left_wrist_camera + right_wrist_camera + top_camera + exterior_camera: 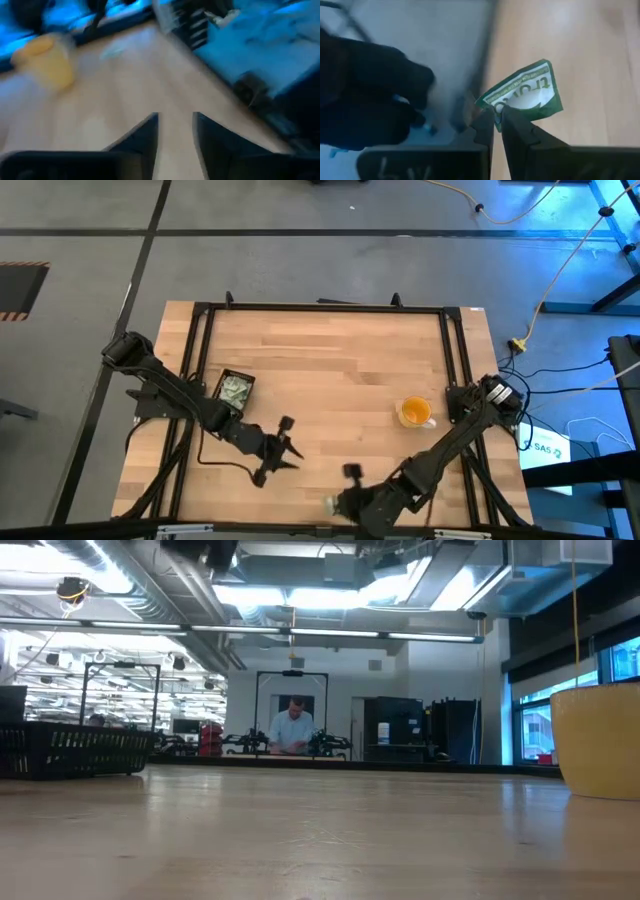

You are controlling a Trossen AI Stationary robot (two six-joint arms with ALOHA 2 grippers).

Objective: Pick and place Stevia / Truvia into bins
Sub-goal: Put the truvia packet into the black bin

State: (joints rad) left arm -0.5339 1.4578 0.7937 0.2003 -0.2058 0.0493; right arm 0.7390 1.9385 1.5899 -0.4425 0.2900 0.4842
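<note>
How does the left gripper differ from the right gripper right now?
The left gripper is open with nothing between its fingers; the right gripper is shut on a green and white sachet. The left gripper is near the black tray; the right gripper is at the table's near edge. Both are dark and two-fingered.
</note>
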